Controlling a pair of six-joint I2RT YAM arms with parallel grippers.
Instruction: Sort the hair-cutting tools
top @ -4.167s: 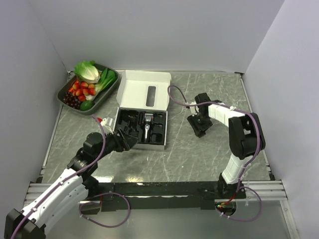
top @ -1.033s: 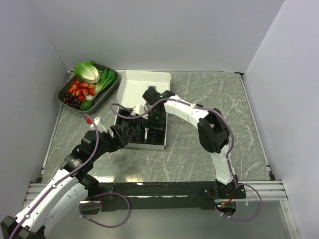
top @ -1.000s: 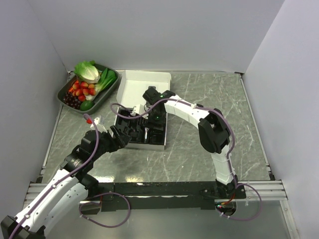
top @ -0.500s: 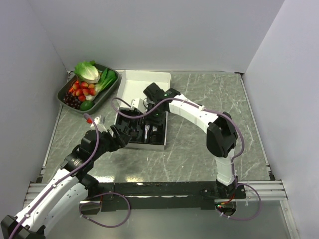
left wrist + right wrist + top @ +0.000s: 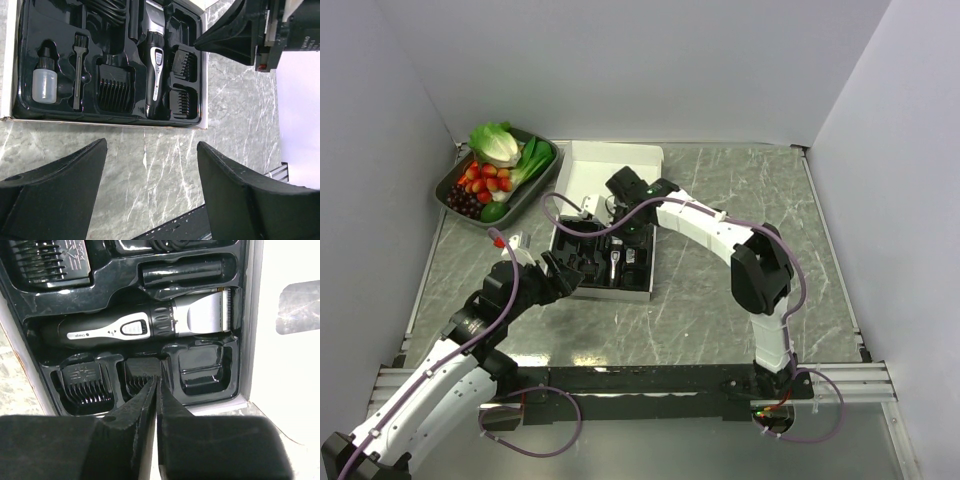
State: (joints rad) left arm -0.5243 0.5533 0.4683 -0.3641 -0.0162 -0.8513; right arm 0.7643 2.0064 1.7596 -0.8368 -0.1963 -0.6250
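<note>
An open white box [image 5: 610, 180] holds a black insert tray [image 5: 582, 262] of hair-cutting tools. The black-and-silver clipper [image 5: 145, 327] [image 5: 156, 65] lies in the middle slot. Beside it are comb guards [image 5: 82, 382] [image 5: 116, 90], a short cylinder [image 5: 180, 272] and a little brush [image 5: 77, 70]. My right gripper [image 5: 157, 379] [image 5: 625, 232] is down in the tray, jaws shut, tips at the right rim of the middle comb guard [image 5: 140, 377]. Whether they pinch that rim I cannot tell. My left gripper [image 5: 151, 146] [image 5: 555, 275] hangs open over the marble just in front of the box, holding nothing.
A small clear bottle [image 5: 44, 82] sits in the tray's corner slot, and one slot [image 5: 202, 370] beside the right fingertips holds nothing. A dark tray of vegetables and fruit [image 5: 500, 175] stands at the back left. Grey walls close in on three sides.
Within the last second my right gripper's jaws closed over the tray and the arm shifted slightly. About four seconds ago it was on the table right of the box. The left arm moved a little to the left.
</note>
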